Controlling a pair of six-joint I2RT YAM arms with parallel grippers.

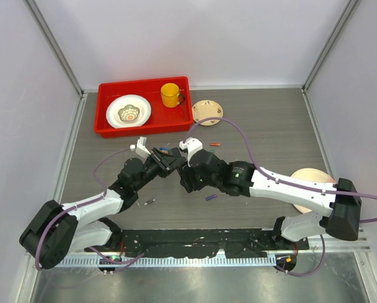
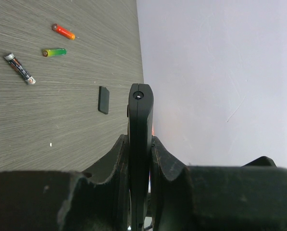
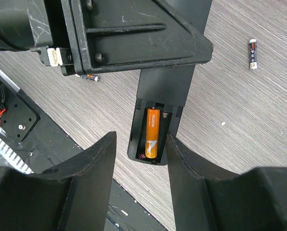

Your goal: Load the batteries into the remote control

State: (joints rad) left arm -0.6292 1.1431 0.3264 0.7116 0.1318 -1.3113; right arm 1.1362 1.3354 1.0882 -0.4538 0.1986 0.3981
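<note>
While the left gripper is clamped tight on the remote control, holding it edge-on between its fingers, we see the right gripper poised over the open battery bay with its jaws about half apart and nothing between them. An orange battery lies seated in one slot of the bay. The free slot beside it, where a spring shows, looks empty. So we judge the loading half done, with one cell in and one more wanted. The next move calls for the right arm to fetch a loose cell from the table: the green battery, the red-orange battery or the black-and-white battery, all lying near the small back cover. We would then line it up with the free slot, match its end to the spring, and press it in without knocking the seated one.
</note>
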